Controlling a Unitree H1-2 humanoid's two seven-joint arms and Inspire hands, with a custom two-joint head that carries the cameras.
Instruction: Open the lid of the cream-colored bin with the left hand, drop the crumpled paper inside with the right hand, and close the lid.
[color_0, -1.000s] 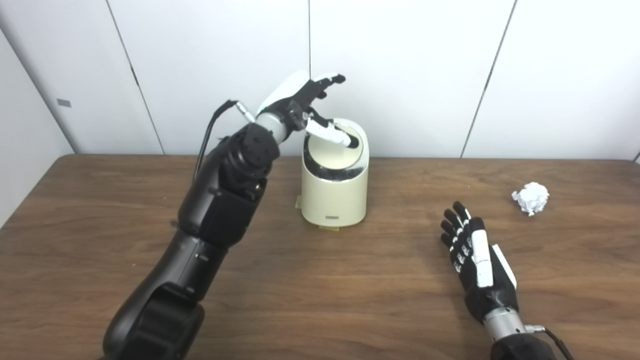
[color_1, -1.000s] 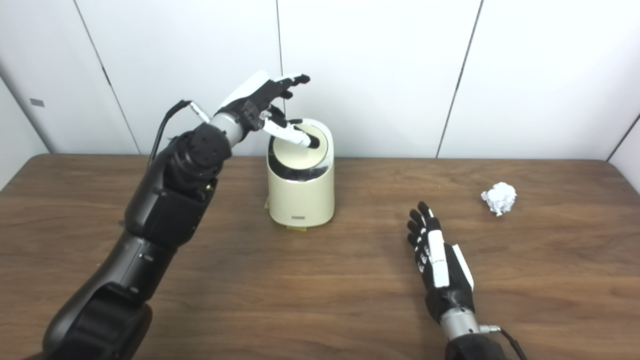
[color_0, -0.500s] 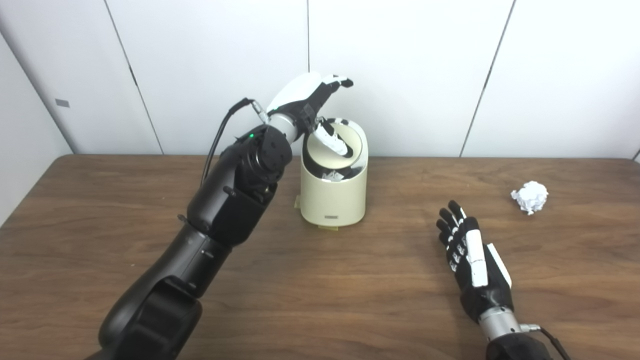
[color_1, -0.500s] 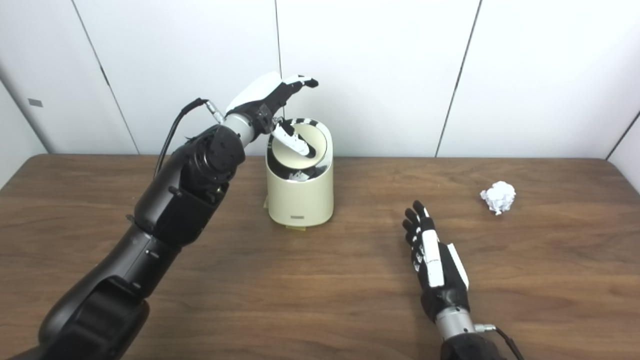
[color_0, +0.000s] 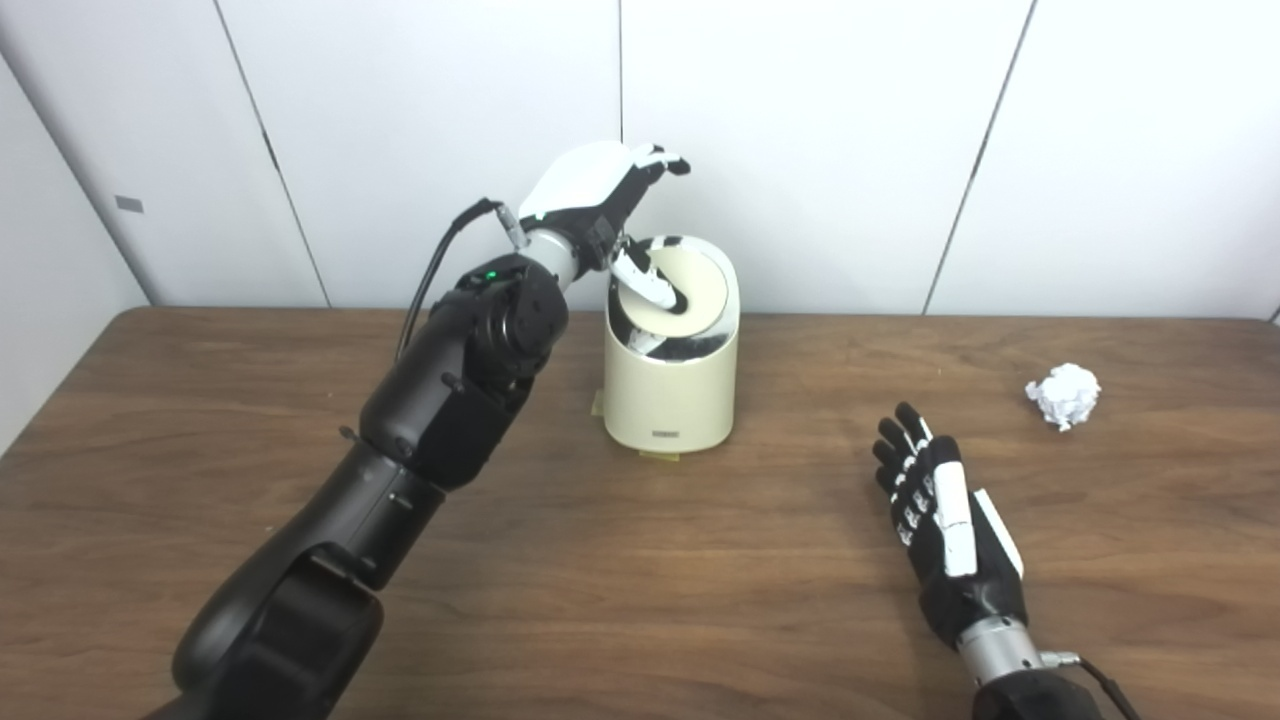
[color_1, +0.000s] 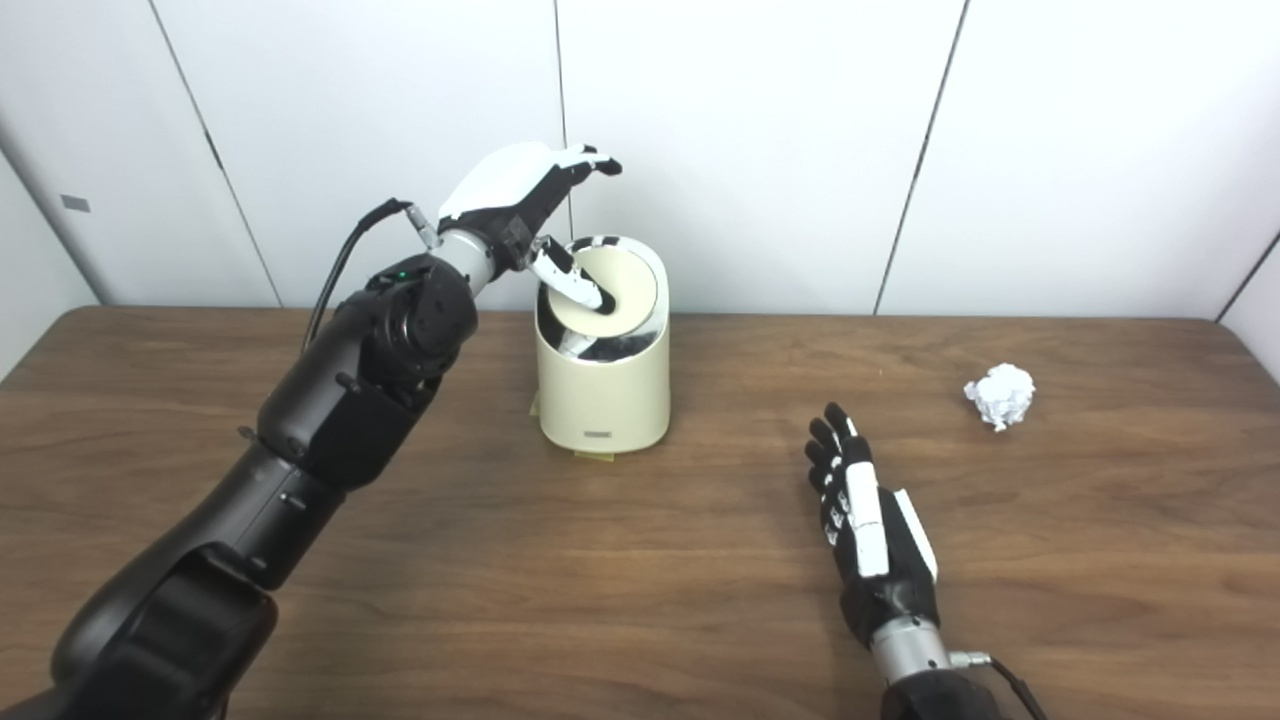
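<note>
The cream-colored bin stands at the back middle of the table. Its round lid is shut, and dark and white reflections show in the shiny rim at the front. My left hand is above the bin's left rim, fingers spread, with the thumb pressed on the lid. It holds nothing. The crumpled paper lies on the table at the right. My right hand is open and upright above the table, well short and left of the paper.
The wooden table runs across the whole view. A white panelled wall stands right behind the bin. A small yellow tab shows under the bin's front.
The lid has stayed shut under my left thumb. My left hand has moved down and turned slightly. The right hand has barely moved.
</note>
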